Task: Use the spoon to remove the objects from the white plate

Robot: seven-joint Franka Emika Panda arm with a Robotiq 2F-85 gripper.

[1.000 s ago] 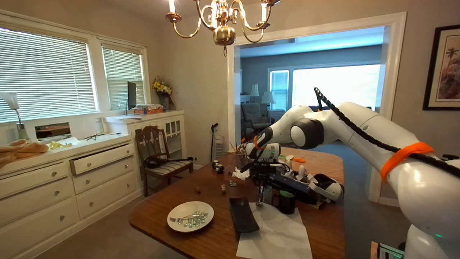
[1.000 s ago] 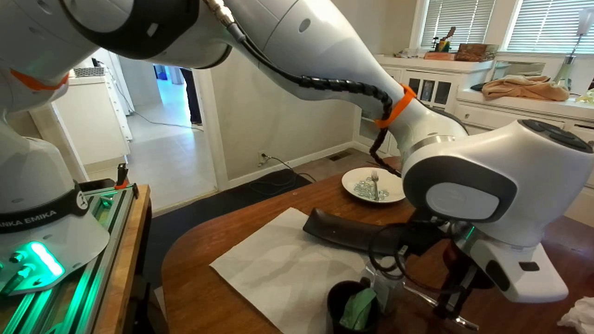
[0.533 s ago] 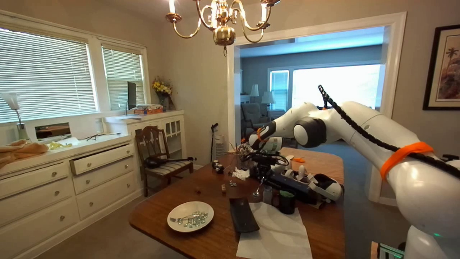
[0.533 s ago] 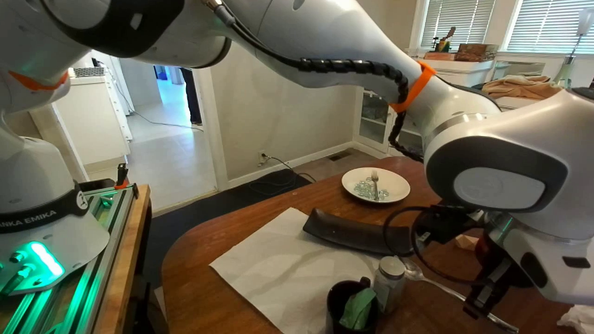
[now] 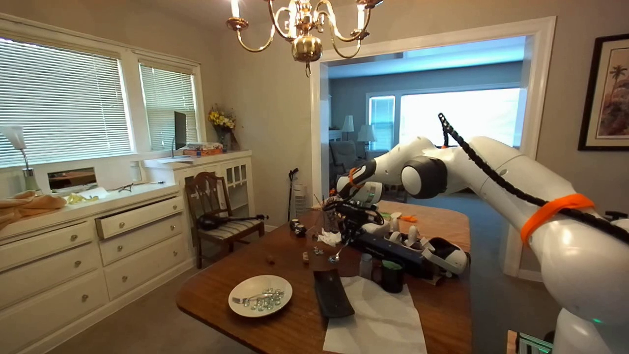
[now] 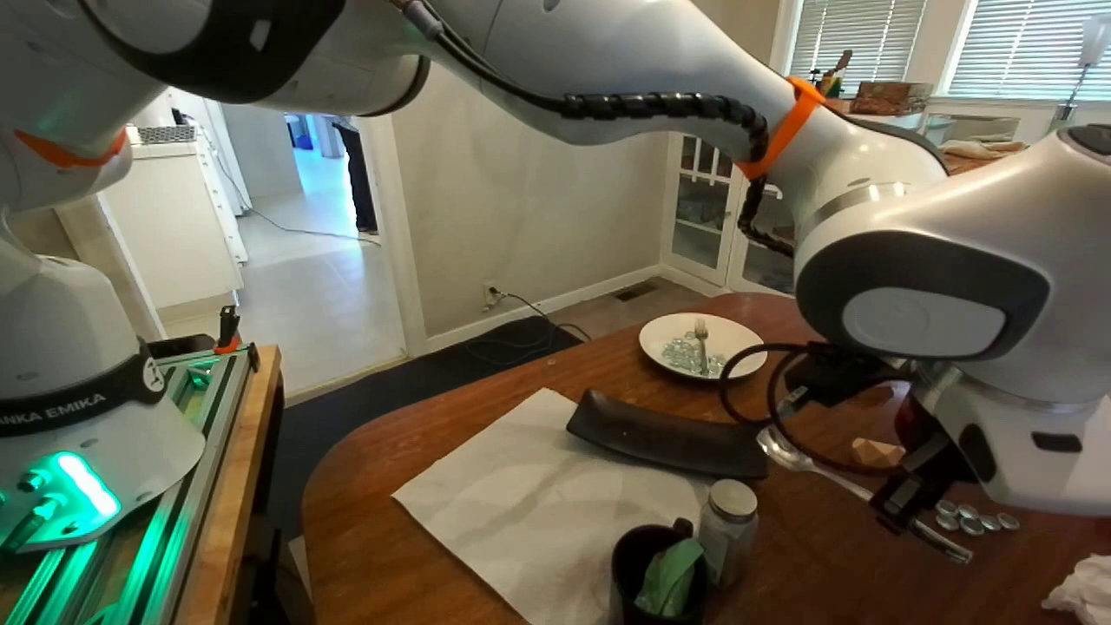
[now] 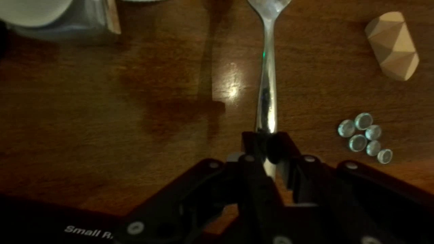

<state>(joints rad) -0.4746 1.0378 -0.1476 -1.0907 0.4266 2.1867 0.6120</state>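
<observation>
A metal spoon (image 7: pixel 269 67) is pinched by its handle in my gripper (image 7: pixel 265 138), whose jaws are shut on it; the spoon's bowl reaches past the top edge of the wrist view. In an exterior view the bowl (image 6: pixel 785 451) hangs over the wooden table, near the end of a dark curved tray. The white plate (image 5: pixel 236 290) stands towards the table's corner, well away from my gripper (image 5: pixel 350 234). On it lie the objects, several clear greenish glass beads (image 6: pixel 677 354), with a fork (image 6: pixel 701 343) among them. The plate is outside the wrist view.
More glass beads (image 7: pixel 357 143) and a faceted wooden piece (image 7: pixel 393 45) lie right of the spoon in the wrist view. The dark tray (image 5: pixel 333 295), white paper (image 6: pixel 538 503), lidded jar (image 6: pixel 729 529) and black mug (image 5: pixel 392 278) stand nearby. A dark box (image 5: pixel 393 250) lies behind.
My gripper has carried the spoon past the jar to beside the tray's end, and the spoon's slant has changed. The plate, beads and fork have stayed put.
</observation>
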